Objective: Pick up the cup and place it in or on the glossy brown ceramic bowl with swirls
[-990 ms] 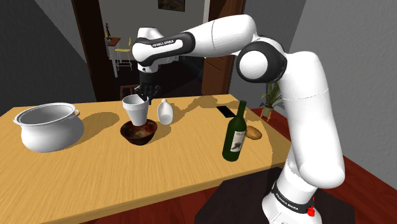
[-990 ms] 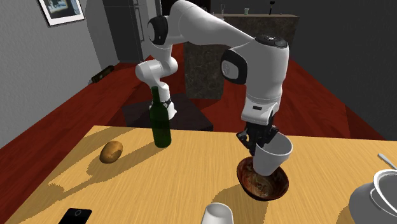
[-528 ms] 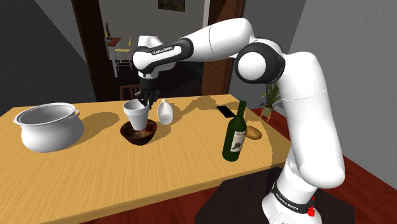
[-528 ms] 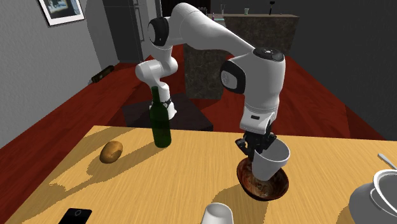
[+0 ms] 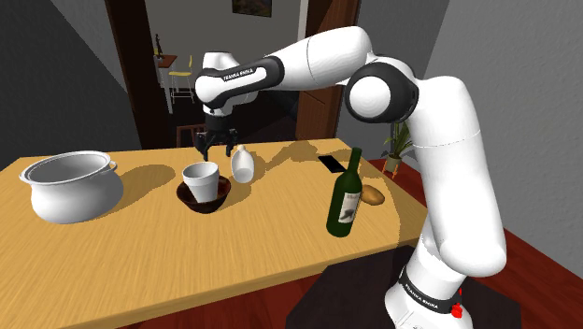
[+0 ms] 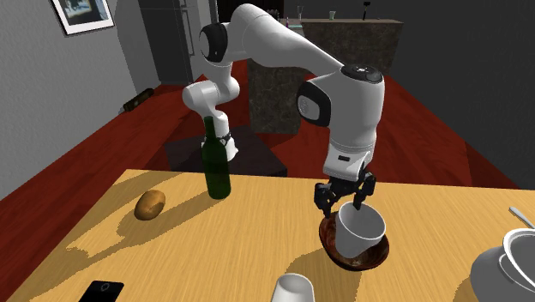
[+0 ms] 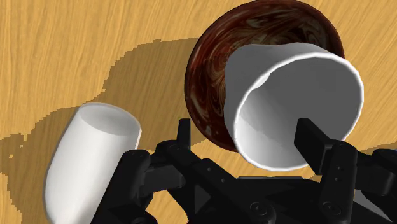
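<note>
A white cup [image 5: 200,179] sits in the glossy brown swirled bowl [image 5: 204,199] on the wooden table [image 5: 187,252], leaning a little. My black gripper [image 5: 214,143] hangs open just above and behind the cup, its fingers clear of the rim. In the second exterior view the gripper [image 6: 345,199] stands over the cup [image 6: 360,232], which rests in the bowl [image 6: 351,252]. The wrist view has the cup [image 7: 292,105] lying against the bowl [image 7: 213,76], with the gripper [image 7: 246,130] spread wide to either side of its rim.
A white vessel [image 5: 242,164] lies on its side just beside the bowl. A white pot [image 5: 70,185] stands at the shoulder view's left. A green bottle [image 5: 344,196], a potato [image 5: 373,195] and a black phone [image 5: 329,164] occupy the right end.
The gripper lowered the cup into the bowl, then opened and let go. The cup has dropped and settled in the bowl, and the fingers have spread apart above it.
</note>
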`<state>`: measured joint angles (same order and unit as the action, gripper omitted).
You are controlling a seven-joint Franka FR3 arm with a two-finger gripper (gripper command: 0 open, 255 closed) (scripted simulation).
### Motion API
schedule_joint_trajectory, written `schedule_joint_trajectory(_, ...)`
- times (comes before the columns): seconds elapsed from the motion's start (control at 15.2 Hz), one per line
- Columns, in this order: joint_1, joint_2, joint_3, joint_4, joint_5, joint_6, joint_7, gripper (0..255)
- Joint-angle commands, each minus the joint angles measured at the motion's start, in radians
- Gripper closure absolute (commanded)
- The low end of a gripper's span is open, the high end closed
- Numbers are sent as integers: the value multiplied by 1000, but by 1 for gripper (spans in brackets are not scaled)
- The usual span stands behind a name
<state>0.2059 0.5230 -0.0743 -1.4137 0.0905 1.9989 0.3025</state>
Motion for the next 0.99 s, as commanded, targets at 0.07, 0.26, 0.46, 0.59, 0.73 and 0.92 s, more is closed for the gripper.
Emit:
schedule_joint_trajectory(0.07,0,0,0,0,0,0,0,0)
schedule_joint_trajectory(0.26,-2,-19,-2,37,-2,-56,2,0)
schedule_joint_trajectory(0.46,-3,-32,-3,78,-4,-109,3,0)
schedule_joint_trajectory(0.59,-3,-32,-3,78,-4,-109,3,0)
schedule_joint_trajectory(0.73,-3,-32,-3,78,-4,-109,3,0)
schedule_joint_trajectory(0.92,-3,-32,-3,78,-4,-109,3,0)
